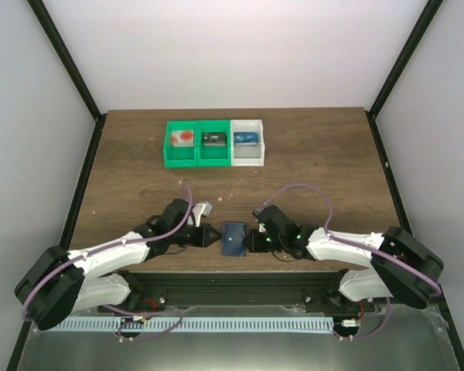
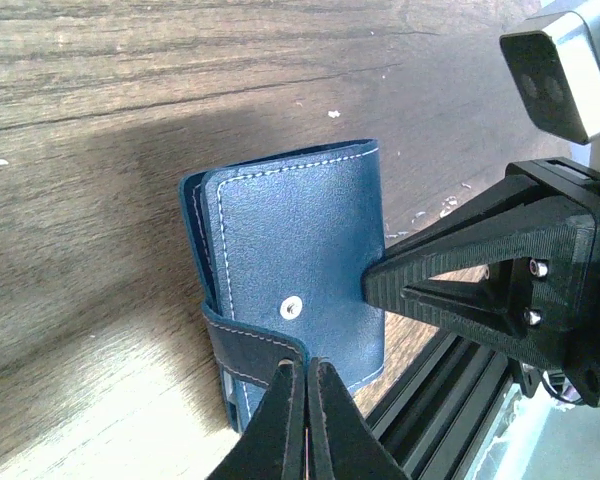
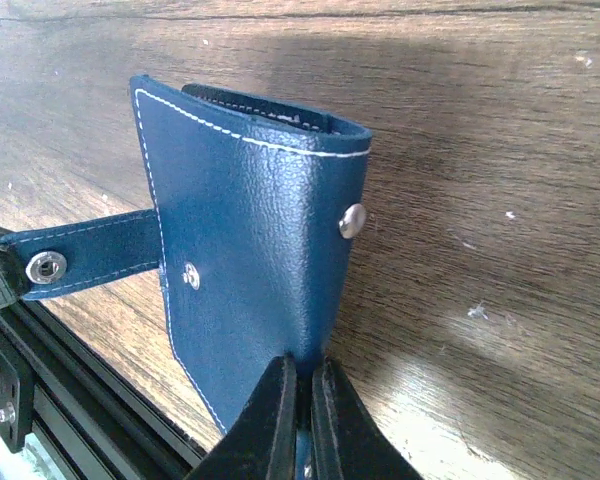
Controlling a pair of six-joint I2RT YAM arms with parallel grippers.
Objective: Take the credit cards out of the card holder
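Just inside the near edge of the brown wood-grain worktop (image 1: 325, 162), walled by plain white panels (image 1: 240, 46), sits the folded blue card holder (image 1: 233, 239). The left hand (image 2: 307, 375) is pinched on its strap tab (image 3: 90, 255); the right hand (image 3: 302, 372) clamps the opposite edge.

The wooden bench (image 1: 325, 154) carries green bins (image 1: 195, 161) and a white bin (image 1: 247, 162) together at the back, the card holder (image 1: 233, 238) near the front edge.

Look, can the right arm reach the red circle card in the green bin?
Probably not yet. The right claw is shut on the card holder, far from the green bin holding the red circle card. Nothing blocks the way once it lets go.
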